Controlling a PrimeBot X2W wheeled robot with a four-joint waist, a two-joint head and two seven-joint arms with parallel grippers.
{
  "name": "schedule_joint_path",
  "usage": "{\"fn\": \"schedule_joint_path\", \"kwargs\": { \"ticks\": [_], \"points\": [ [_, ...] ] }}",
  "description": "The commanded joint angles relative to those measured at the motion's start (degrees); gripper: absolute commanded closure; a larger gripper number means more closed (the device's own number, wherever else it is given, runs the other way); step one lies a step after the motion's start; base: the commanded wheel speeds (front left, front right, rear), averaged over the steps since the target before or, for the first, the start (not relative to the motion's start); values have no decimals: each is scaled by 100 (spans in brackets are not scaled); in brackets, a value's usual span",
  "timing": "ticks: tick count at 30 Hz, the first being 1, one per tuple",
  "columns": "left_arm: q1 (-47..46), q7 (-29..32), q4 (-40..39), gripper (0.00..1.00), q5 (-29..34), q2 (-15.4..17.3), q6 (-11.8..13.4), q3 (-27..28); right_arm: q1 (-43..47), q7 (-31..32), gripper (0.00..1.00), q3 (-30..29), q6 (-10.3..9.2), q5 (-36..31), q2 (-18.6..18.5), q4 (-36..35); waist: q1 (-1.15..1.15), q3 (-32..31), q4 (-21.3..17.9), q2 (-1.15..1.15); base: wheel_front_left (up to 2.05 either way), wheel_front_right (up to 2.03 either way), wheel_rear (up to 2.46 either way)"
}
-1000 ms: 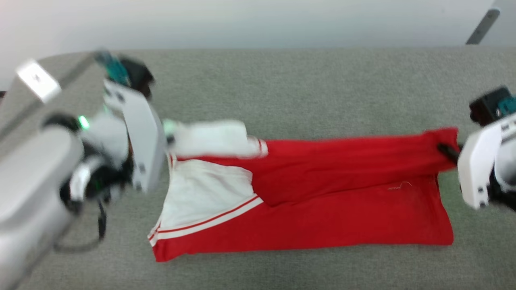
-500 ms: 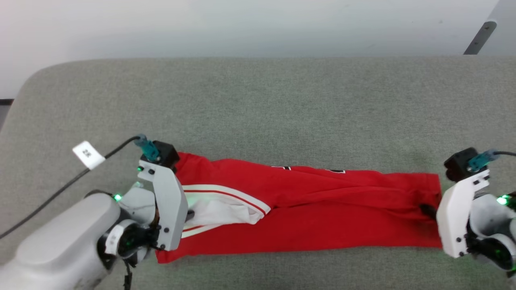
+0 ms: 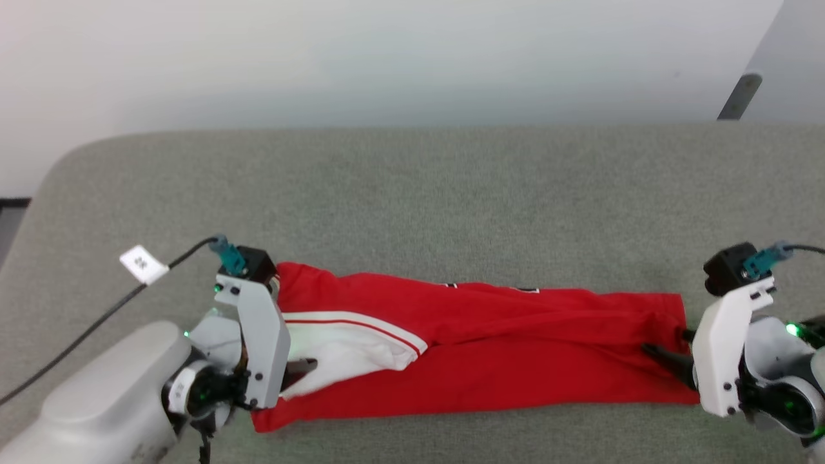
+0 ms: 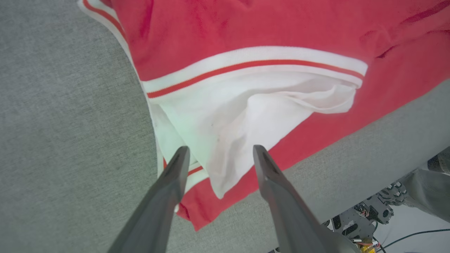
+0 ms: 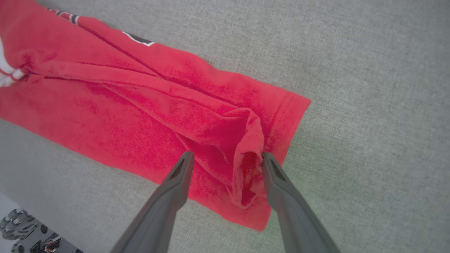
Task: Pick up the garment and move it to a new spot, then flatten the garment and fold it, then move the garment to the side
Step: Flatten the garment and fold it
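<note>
Garment (image 3: 503, 348) lies along the worktop's (image 3: 412, 193) front edge, folded lengthwise into a long band. Left gripper (image 4: 218, 151) and right gripper (image 5: 226, 154) stand open at its ends, clamping nothing. Further folding and moving aside probably remain.

Bright, even, soft-shadowed light; frames sharp, wrist views wide-angle-bent.

- The left gripper (image 4: 218, 153) hung at the sleeve end of the garment (image 3: 515, 367), jaws apart, tips over the white sleeve.
- The left forearm (image 3: 97, 399) reached in from beyond that end, fingers pointing along the cloth.
- The right gripper (image 5: 226, 154) sat at the garment's hem end, jaws spread on either side of a raised fold.
- The right wrist (image 3: 722, 348) stood just past the hem.
</note>
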Motion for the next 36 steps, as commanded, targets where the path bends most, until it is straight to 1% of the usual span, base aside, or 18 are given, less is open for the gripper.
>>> {"fn": "schedule_joint_path", "kwargs": {
  "ticks": [1, 6, 8, 12, 21, 26, 30, 32, 34, 36],
  "points": [
    [138, -58, -36, 0, -2, 19, -5, 17, 133, 40, 0, -73, -6, 57, 2, -31, 0, -221, 27, 0, 0, 0, 0],
    [400, -459, -341, 0, 16, 204, 83, 137, 393, 103, 0, -383, -6, 128, -39, -101, 0, -478, 33, 0, 0, 0, 0],
    [501, -836, -538, 0, 149, 304, 112, 208, 494, 57, 0, -629, -6, 95, 13, -15, 0, -556, 29, 0, 0, 0, 0],
    [803, -1728, -882, 0, 404, 444, 200, 394, 652, 190, 0, -1014, -5, -8, 160, 100, 0, -643, 64, 0, 0, 0, 0],
    [1656, -3871, -1314, 0, 851, 561, 713, 902, 849, 426, 0, -1649, -5, -327, 304, 287, 0, -706, 295, 0, 0, 0, 0],
    [2099, -4861, -1418, 0, 1033, 573, 1023, 1147, 956, 536, 0, -1907, -5, -540, 359, 369, 0, -676, 493, 0, 0, 0, 0],
    [2363, -5264, -1454, 0, 1220, 547, 1227, 1390, 967, 564, 0, -2069, -5, -716, 396, 428, 0, -574, 674, 0, 0, 0, 0],
    [2485, -5333, -1487, 0, 1313, 476, 1310, 1589, 979, 589, 0, -2124, -6, -815, 392, 498, 0, -523, 766, 0, 0, 0, 0],
    [2646, -5362, -1506, 0, 1472, 415, 1341, 1813, 977, 590, 0, -2181, -5, -881, 407, 582, 0, -470, 863, 0, 0, 0, 0],
    [2762, -5371, -1592, 0, 1759, 284, 1375, 2184, 967, 600, 0, -2220, -5, -923, 447, 695, 0, -413, 952, 0, 0, 0, 0]
  ]
}}
